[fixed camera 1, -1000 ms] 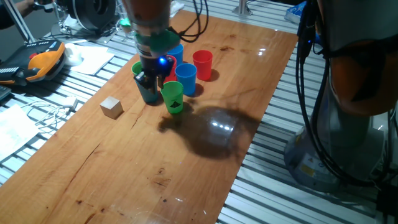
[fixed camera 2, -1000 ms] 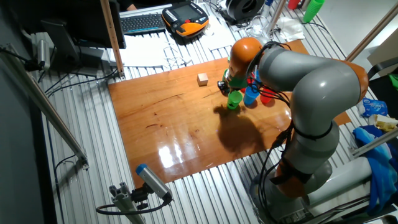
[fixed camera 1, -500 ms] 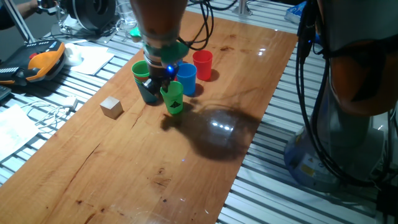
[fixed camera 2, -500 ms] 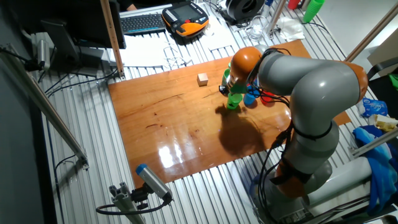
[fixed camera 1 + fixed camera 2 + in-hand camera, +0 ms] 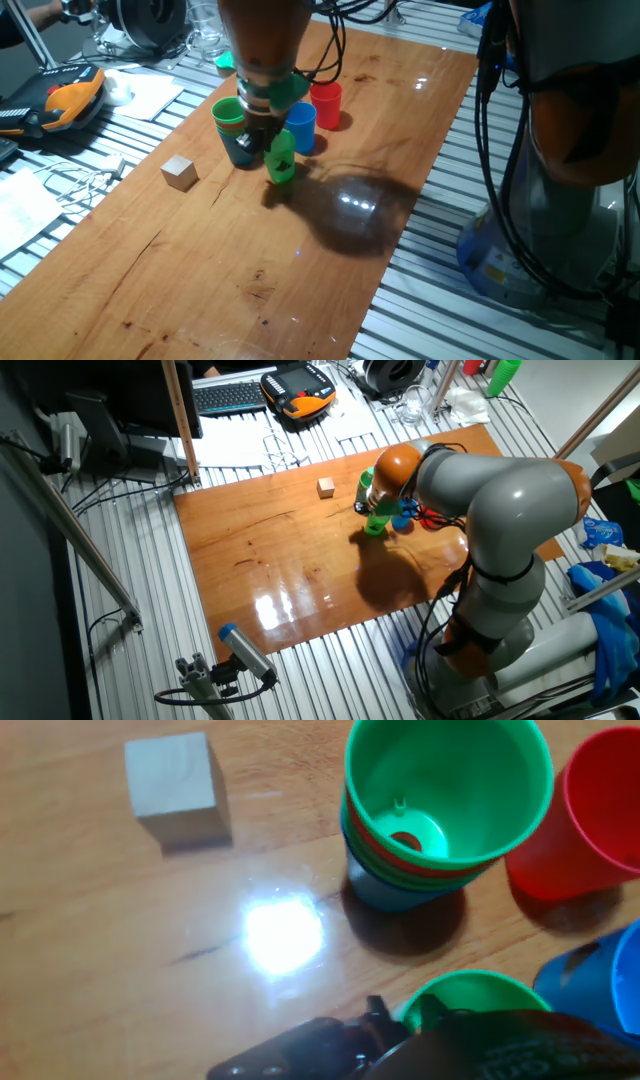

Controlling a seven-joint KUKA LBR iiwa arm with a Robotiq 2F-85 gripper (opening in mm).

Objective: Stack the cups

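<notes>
1. Standing beside the block [image 5: 172, 788] — a stack [image 5: 440, 810], green cup topmost.
2. Loose: green cup [image 5: 281, 158], blue [image 5: 301, 127], red [image 5: 326, 104].
3. Gripper [image 5: 265, 128] over the green cup; grip cannot be told.

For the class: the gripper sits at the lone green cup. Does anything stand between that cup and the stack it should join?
Nothing visible does. The green cup at the gripper stands beside the stack, bare table between them; the wooden cube lies off to the side.

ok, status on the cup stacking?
Gripper low over lone green cup, grip state unclear. Stack upright beside it, green on top. Blue cup and red cup close by; cube clear.
</notes>
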